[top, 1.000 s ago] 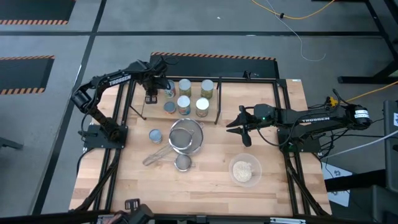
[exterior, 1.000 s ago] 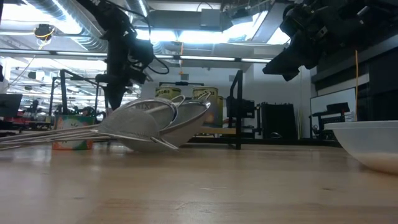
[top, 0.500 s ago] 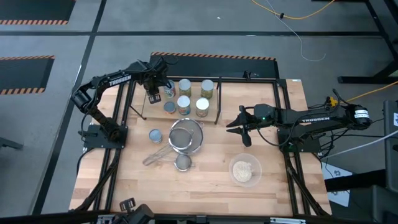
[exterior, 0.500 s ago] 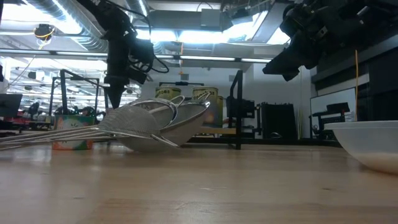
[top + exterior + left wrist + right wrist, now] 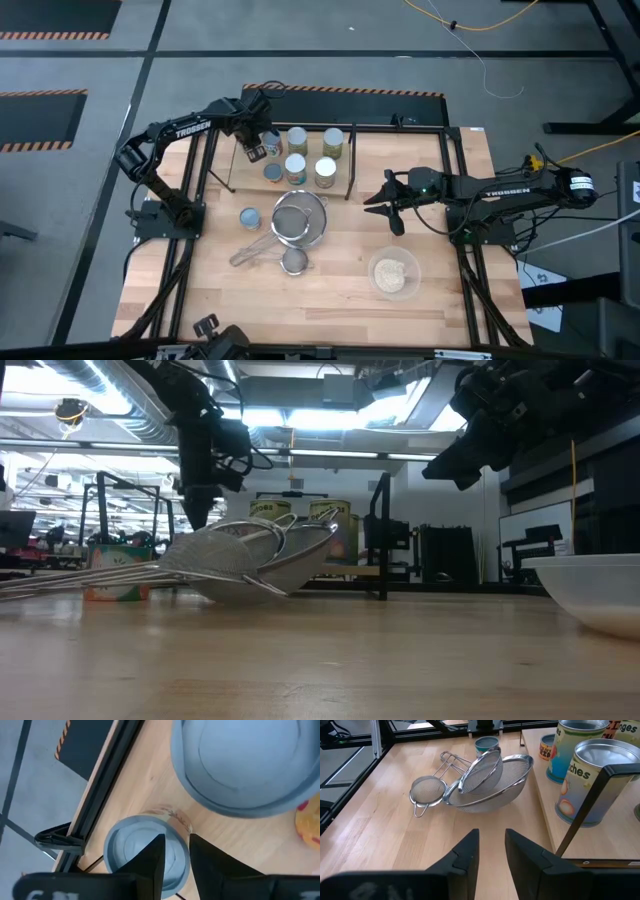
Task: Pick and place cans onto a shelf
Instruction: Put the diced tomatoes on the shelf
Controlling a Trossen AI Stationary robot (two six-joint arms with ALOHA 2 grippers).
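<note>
Several cans stand on the shelf (image 5: 351, 168): taller ones with pale tops (image 5: 297, 138) (image 5: 333, 142) (image 5: 295, 168) (image 5: 325, 172) and a short light-blue-topped one (image 5: 272, 172). Another short can (image 5: 250, 217) stands on the table, off the shelf. My left gripper (image 5: 255, 150) hangs over the shelf's far left part, fingers open and pointing down. Its wrist view shows it (image 5: 176, 852) above a light-blue can top (image 5: 127, 855), with another blue top (image 5: 240, 765) beside it. My right gripper (image 5: 372, 200) waits part open above the table, right of the shelf.
Two large mesh strainers (image 5: 298, 218) and a small one (image 5: 294, 261) lie in the middle of the table, handles toward the near left. A plastic bowl of beige stuff (image 5: 394, 274) stands near right. The shelf's upright black end loop (image 5: 380, 535) stands between my grippers.
My left gripper has gone a little toward the table's right edge, over the short cans at the shelf's left end, fingers still pointing down.
</note>
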